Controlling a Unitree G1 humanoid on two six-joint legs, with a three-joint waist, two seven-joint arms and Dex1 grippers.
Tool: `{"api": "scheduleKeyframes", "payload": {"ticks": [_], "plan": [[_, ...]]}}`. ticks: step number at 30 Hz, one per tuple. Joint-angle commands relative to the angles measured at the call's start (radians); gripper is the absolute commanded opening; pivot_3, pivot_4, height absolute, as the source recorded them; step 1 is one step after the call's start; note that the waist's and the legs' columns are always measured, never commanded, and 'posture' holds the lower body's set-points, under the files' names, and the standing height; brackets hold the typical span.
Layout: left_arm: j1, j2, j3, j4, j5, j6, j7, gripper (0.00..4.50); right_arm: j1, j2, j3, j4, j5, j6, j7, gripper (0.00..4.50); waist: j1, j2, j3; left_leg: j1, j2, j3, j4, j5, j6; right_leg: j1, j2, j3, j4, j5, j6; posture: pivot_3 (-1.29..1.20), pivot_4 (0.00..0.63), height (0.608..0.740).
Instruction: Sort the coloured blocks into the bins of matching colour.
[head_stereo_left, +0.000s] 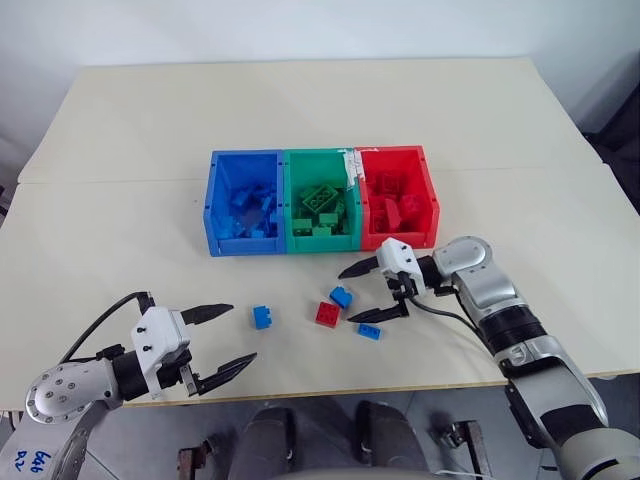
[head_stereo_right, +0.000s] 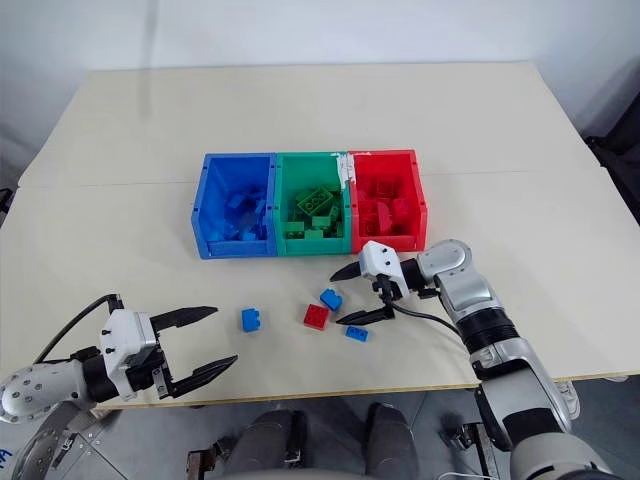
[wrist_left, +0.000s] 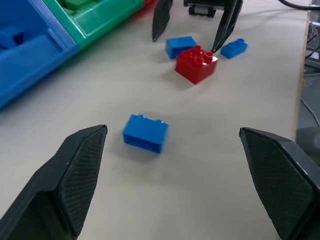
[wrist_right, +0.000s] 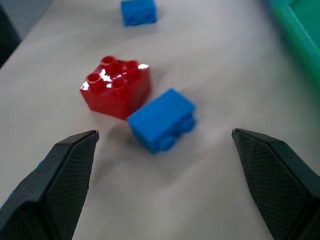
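- The left gripper (head_stereo_left: 212, 345) hovers at the near edge of the table (head_stereo_left: 120, 180), jaws wide apart and empty. A lone blue brick (head_stereo_left: 262, 317) lies ahead of it on the table, roughly along the line its jaws point; nothing stands between them.
- Further in, the right gripper (head_stereo_left: 372, 293) has its jaws spread wide and empty, reaching in from the right toward a cluster of three bricks.
- In that cluster the red brick (head_stereo_left: 326, 314) sits studs up. A blue brick on its side (head_stereo_left: 341, 297) lies just beside it, between the jaw tips, so it looks the likeliest next pick; the red one crowds its far flank.
- A small flat blue brick (head_stereo_left: 369, 331) lies just beside the lower jaw tip.
- Beyond stand the joined bins: blue bin (head_stereo_left: 212, 205), green bin (head_stereo_left: 290, 170), red bin (head_stereo_left: 430, 195), all already holding bricks.
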Motion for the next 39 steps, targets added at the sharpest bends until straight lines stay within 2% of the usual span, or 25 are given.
{"api": "scheduleKeyframes", "payload": {"ticks": [1, 4, 10, 11, 18, 21, 24, 27, 34, 38, 39], "plan": [[0.007, 0.0, 0.036, -0.043, -0.021, -0.001, 0.01, 4.5, -0.024, 0.036, 0.01, 0.031, -0.013, -0.05, 0.014, 4.47, -0.002, 0.0, 0.0, 0.0, 0.0, 0.0, 0.0, 0.0, 0.0, 0.0, 0.0, 0.0, 0.0, 0.0, 0.0, 0.0, 0.15, 0.74], [-0.002, 0.003, 0.04, -0.031, -0.019, -0.005, 0.009, 4.5, -0.036, 0.061, 0.007, 0.051, -0.017, -0.061, 0.004, 3.87, -0.005, 0.0, 0.0, 0.001, 0.0, 0.0, 0.0, 0.0, 0.0, 0.0, 0.0, 0.0, 0.001, 0.0, 0.0, 0.0, 0.15, 0.74], [-0.03, 0.015, 0.044, -0.004, -0.017, -0.009, 0.0, 4.5, -0.024, 0.035, -0.018, 0.051, -0.011, -0.059, 0.017, 1.86, -0.007, 0.0, 0.0, 0.0, 0.0, 0.0, 0.0, 0.0, 0.0, 0.0, 0.0, 0.0, 0.001, 0.0, 0.0, 0.0, 0.15, 0.74], [-0.034, 0.016, 0.043, -0.001, -0.016, -0.01, -0.001, 4.5, -0.019, 0.026, -0.027, 0.043, -0.001, -0.055, 0.023, 1.65, -0.007, 0.0, 0.0, 0.0, 0.0, 0.0, 0.0, 0.0, 0.0, 0.0, 0.0, 0.0, 0.0, 0.0, 0.0, 0.0, 0.15, 0.74], [-0.066, 0.018, 0.027, 0.027, -0.007, -0.014, -0.006, 4.5, 0.0, -0.051, -0.128, -0.128, 0.15, 0.115, 0.055, 1.64, -0.006, 0.0, 0.0, 0.0, 0.001, 0.0, -0.001, 0.0, 0.0, 0.0, 0.0, 0.0, 0.0, 0.0, 0.0, 0.0, 0.15, 0.74], [-0.078, 0.009, 0.021, 0.065, 0.005, -0.033, -0.011, 4.5, -0.046, -0.024, -0.172, -0.243, 0.229, 0.28, -0.044, 1.64, -0.016, 0.0, 0.0, 0.0, 0.001, 0.0, -0.001, 0.0, 0.0, 0.0, 0.0, 0.0, 0.0, 0.0, 0.0, 0.0, 0.15, 0.74], [-0.093, -0.003, 0.023, 0.114, 0.015, -0.051, -0.003, 4.5, -0.126, 0.047, -0.174, -0.273, 0.235, 0.355, -0.148, 1.64, -0.028, 0.0, 0.0, 0.001, 0.001, 0.0, -0.001, 0.0, -0.001, 0.0, 0.0, 0.0, 0.001, 0.0, 0.0, 0.0, 0.15, 0.74], [-0.094, -0.017, 0.035, 0.15, 0.02, -0.066, 0.004, 4.5, -0.215, 0.141, -0.156, -0.219, 0.196, 0.36, -0.243, 1.64, -0.028, 0.0, 0.0, 0.001, 0.002, 0.001, -0.001, 0.0, -0.001, -0.002, 0.001, 0.0, 0.002, 0.0, -0.001, 0.0, 0.15, 0.74], [-0.058, -0.035, 0.067, 0.161, 0.019, -0.092, 0.026, 4.5, -0.431, 0.351, -0.132, 0.08, 0.045, 0.227, -0.493, 1.64, -0.026, 0.0, 0.0, -0.001, 0.001, 0.002, -0.002, -0.001, -0.001, -0.006, -0.001, 0.0, 0.004, 0.0, -0.001, 0.0, 0.15, 0.74], [-0.045, -0.046, 0.07, 0.154, 0.022, -0.101, 0.034, 4.5, -0.47, 0.416, -0.119, 0.149, 0.02, 0.189, -0.506, 1.64, -0.025, -0.002, -0.001, -0.007, 0.0, 0.001, -0.001, -0.001, -0.001, -0.013, -0.001, 0.0, 0.009, 0.0, -0.002, 0.0, 0.15, 0.74], [-0.044, -0.048, 0.069, 0.154, 0.024, -0.103, 0.036, 4.5, -0.474, 0.425, -0.114, 0.161, 0.014, 0.187, -0.504, 1.99, -0.026, -0.002, -0.001, -0.01, 0.0, 0.001, 0.0, -0.001, -0.001, -0.016, -0.001, 0.0, 0.01, 0.0, -0.002, 0.0, 0.15, 0.74]]}}
